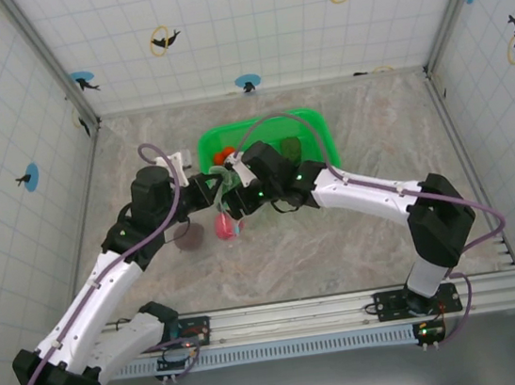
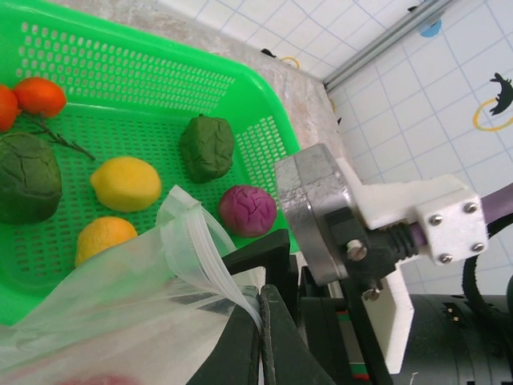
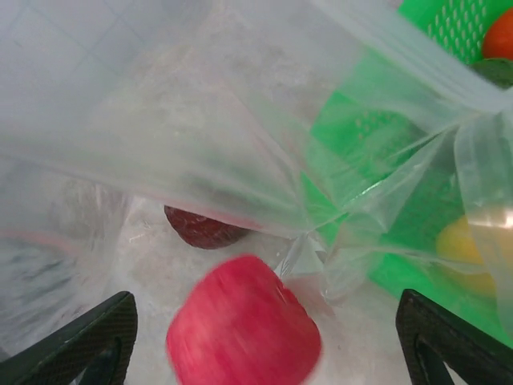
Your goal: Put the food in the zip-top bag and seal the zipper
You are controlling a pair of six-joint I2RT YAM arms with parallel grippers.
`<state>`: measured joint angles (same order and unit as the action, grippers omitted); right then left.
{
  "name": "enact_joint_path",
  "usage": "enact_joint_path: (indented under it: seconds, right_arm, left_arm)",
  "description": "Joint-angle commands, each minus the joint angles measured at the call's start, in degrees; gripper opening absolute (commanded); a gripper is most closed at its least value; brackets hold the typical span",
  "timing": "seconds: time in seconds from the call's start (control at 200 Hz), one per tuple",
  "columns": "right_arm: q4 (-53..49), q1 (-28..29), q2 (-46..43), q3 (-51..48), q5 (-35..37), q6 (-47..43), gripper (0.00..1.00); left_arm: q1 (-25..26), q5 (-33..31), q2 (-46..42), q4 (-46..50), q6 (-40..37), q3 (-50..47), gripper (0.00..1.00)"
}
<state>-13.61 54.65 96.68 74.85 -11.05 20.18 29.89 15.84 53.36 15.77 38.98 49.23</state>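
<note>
A: Start at the left pincer [image 2: 261, 321]. What is it doing?

B: Clamped. Both fingers are pressed together on the edge of the zip-top bag [image 2: 104, 313], right where the zipper [image 2: 200, 241] runs down into the grip. Above that the strip curls up and away, and the mouth looks parted.

A: And the right pincer [image 3: 266, 298]?

B: Spread wide, with nothing in its grasp. A red fruit [image 3: 240, 333], blurred, sits below and between the two fingers, with bag film draped across above it. Whether it is inside the bag, I cannot tell.

A: Further out?

B: A maroon piece [image 3: 204, 228] lies just past the red one, seen through the film. From above, both lie left of the middle of the desk [image 1: 362, 122], the maroon one nearer the left edge.

A: The rest of the food?

B: In the green basket [image 2: 160, 72], which stands toward the desk's far edge, about midway between the left and right edges. Inside are an orange-red pair [image 2: 38, 96] with a thin stem, dark green lumps [image 2: 207, 147], a yellow lemon [image 2: 126, 183], an orange-yellow piece [image 2: 103, 237] and a purple piece [image 2: 247, 210]. In the left wrist view the bag covers part of the basket's rim.
</note>
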Motion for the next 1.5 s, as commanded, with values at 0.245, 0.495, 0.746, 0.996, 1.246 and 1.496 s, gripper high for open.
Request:
enact_joint_path:
  seconds: [0.245, 0.495, 0.746, 0.996, 1.246, 1.496]
  right_arm:
    - [-0.28, -0.73, -3.0, 1.76, 1.52, -0.91, 1.0]
    - [6.35, -4.15, -10.09, -3.43, -0.44, 1.73, 1.0]
    - [12.57, -11.39, -13.21, -7.2, -6.93, 5.69, 1.0]
    - [2.56, -19.59, -4.52, -3.21, 8.29, 4.21, 0.94]
    - [-8.89, -22.17, 14.31, 13.26, 21.66, -0.54, 1.0]
    - [-17.24, -23.3, 29.96, 29.04, 26.96, -0.68, 1.0]
  left_arm:
    - [-0.45, -1.32, -2.39, -1.95, -0.25, 0.24, 0.0]
    - [-0.42, -7.74, -4.22, 1.09, -1.58, -0.85, 0.0]
    - [-0.45, -12.11, -4.57, 2.35, -2.76, -0.61, 0.0]
    - [-0.46, -13.63, -4.58, 3.2, -5.39, 1.64, 0.0]
    - [-0.45, -6.53, -4.13, 2.37, -6.81, 0.54, 0.0]
    - [-0.44, -5.57, -4.85, 2.16, -6.38, -1.18, 0.0]
